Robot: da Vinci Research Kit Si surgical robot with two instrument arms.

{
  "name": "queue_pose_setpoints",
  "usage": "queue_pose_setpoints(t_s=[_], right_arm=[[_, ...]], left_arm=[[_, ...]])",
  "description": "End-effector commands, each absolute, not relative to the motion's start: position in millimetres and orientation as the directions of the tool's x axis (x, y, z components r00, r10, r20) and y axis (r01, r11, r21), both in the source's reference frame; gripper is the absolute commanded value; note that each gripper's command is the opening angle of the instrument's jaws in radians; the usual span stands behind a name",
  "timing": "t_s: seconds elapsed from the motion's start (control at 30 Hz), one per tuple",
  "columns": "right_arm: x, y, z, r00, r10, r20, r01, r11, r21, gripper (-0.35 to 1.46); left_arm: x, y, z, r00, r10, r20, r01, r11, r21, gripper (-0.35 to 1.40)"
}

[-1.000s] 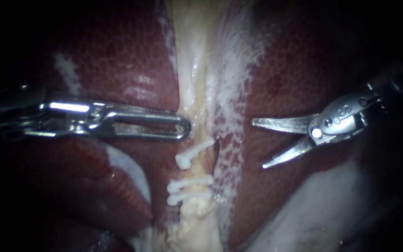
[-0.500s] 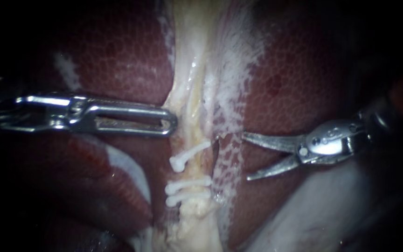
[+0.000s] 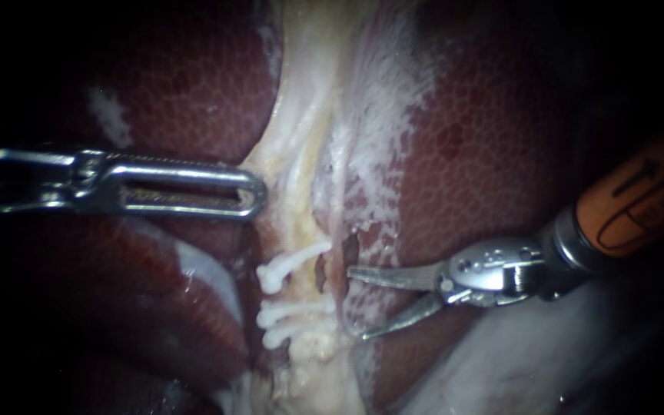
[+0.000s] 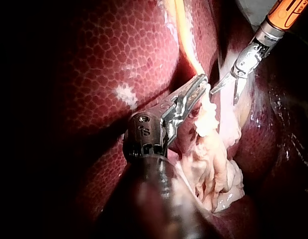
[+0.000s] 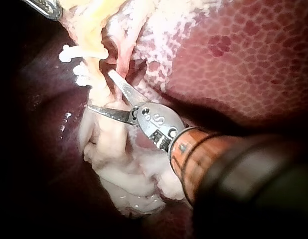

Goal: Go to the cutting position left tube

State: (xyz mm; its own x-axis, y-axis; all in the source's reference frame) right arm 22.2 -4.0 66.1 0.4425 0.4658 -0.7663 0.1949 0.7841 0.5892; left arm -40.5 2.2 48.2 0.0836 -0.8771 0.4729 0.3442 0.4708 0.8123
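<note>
Wet, glossy liver [image 3: 501,154], w/ a fine mottled grain, flanks a pale, fibrous, moist tissue band [image 3: 301,154]. Three white clips [image 3: 290,261] on the band look like matt plastic. Left of the clips, the left instrument [image 3: 255,196] is bright polished metal. Right of the clips, the right instrument [image 3: 355,303] has smooth, duller steel blades (its shaft sleeve [image 3: 639,200] is approx. satin orange plastic).

The only markings stand on the two instruments [image 3: 356,303]: dark printed lines and characters on the orange sleeve [image 3: 639,204] of the right one's shaft, and small stamped characters and dots on the silver metal wrist [image 3: 493,269] behind each tip. Nothing else in any view carries readable text, labels, numbers or signs.
</note>
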Motion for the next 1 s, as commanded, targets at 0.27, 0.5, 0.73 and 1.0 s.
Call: queue_pose_setpoints(t_s=[0.27,0.5,0.73,1.0], right_arm=[[23.4,-3.6,66.8,0.445,0.464,-0.766,0.202,0.781,0.591,1.24],[24.7,-3.5,67.0,0.444,0.463,-0.767,0.206,0.781,0.590,1.25],[26.0,-3.5,66.9,0.443,0.463,-0.768,0.214,0.777,0.592,1.24],[26.6,-3.6,66.6,0.442,0.457,-0.772,0.239,0.769,0.593,1.19]], left_arm=[[-40.0,1.9,47.7,0.082,-0.876,0.474,0.342,0.472,0.813,-0.35],[-40.0,1.8,47.4,0.083,-0.876,0.474,0.342,0.472,0.813,-0.35],[-39.9,1.7,47.4,0.083,-0.876,0.475,0.341,0.472,0.813,-0.35],[-39.8,1.6,47.8,0.084,-0.875,0.476,0.341,0.474,0.812,-0.35]])
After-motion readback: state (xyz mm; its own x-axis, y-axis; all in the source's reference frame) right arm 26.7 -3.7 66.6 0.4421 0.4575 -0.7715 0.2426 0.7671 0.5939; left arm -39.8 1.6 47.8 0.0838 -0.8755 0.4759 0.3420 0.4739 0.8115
